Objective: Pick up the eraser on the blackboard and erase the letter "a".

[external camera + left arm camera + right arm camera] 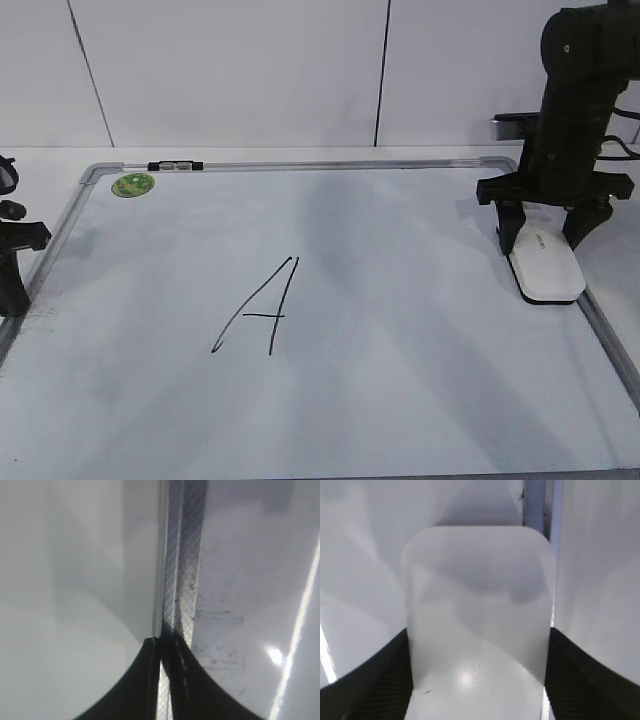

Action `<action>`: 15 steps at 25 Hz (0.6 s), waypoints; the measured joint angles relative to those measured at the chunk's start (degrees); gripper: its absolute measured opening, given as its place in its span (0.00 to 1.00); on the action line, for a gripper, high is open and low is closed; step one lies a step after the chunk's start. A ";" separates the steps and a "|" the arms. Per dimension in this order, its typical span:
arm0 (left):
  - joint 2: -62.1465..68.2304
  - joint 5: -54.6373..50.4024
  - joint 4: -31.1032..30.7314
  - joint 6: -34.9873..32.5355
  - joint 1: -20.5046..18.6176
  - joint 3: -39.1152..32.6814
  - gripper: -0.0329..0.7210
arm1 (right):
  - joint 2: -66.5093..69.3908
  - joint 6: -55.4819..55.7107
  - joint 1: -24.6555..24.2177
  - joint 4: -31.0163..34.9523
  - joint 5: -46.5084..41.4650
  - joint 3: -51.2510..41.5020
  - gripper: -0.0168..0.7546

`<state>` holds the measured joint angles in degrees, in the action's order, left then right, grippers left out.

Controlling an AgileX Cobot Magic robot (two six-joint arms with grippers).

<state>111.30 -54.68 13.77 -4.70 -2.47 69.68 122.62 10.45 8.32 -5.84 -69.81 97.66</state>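
Behind your right hand [549,232] rises a white panelled wall [240,70] — two thin dark seams [381,72] split it. The pale worktop [45,165] meets it, lit softly and evenly — faint shadows only.

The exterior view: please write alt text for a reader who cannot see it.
The right gripper stands over a white eraser at the right edge of a whiteboard, one finger on each side. A capital "A" is drawn mid-board; a green sticker marks the far-left corner.

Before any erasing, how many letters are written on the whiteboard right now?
1: a capital "A" near the middle of the whiteboard. No other writing shows.
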 joint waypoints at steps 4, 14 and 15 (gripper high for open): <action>0.00 0.00 0.00 0.00 0.00 0.00 0.07 | 0.00 0.00 0.00 0.00 0.00 0.00 0.73; 0.00 0.09 0.00 0.00 0.00 0.00 0.07 | 0.00 0.00 0.00 0.00 0.00 0.00 0.73; 0.00 0.09 0.00 0.00 0.00 0.00 0.07 | 0.00 0.00 0.00 0.00 0.00 0.00 0.73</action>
<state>111.30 -54.59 13.77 -4.70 -2.47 69.68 122.62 10.45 8.32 -5.84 -69.81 97.66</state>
